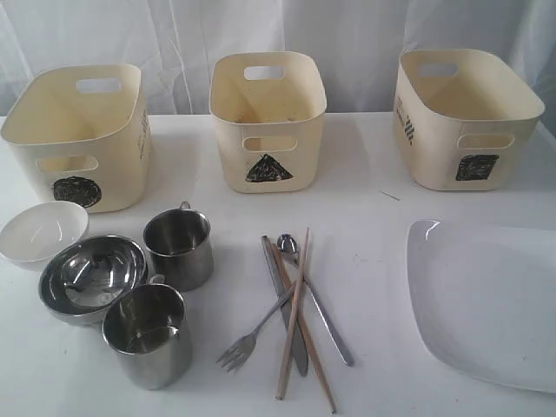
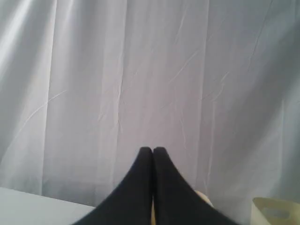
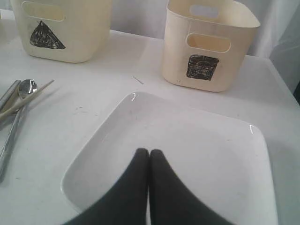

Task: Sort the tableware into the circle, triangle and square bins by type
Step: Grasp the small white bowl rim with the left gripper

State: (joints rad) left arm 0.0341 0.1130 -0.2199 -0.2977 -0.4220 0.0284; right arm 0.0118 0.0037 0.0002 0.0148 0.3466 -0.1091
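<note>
Holding both hands pressed together and empty: my left hand (image 2: 152, 150) faces a white curtain (image 2: 140, 70); my right hand (image 3: 149, 152) hangs over the large white plate (image 1: 486, 295) at the right of the table (image 1: 373, 200).

Along the back stand the circle bin (image 1: 104, 165), triangle bin (image 1: 230, 156) and square bin (image 1: 434, 148).

At front left, the small white bowl (image 1: 39, 230) sits beside the steel bowl (image 1: 91, 274), next to the far steel mug (image 1: 178, 248) and near steel mug (image 1: 149, 334).

In the centre, the knife (image 1: 270, 252), spoon (image 1: 287, 244), fork (image 1: 239, 349) and chopsticks (image 1: 289, 347) lie crossed together.
</note>
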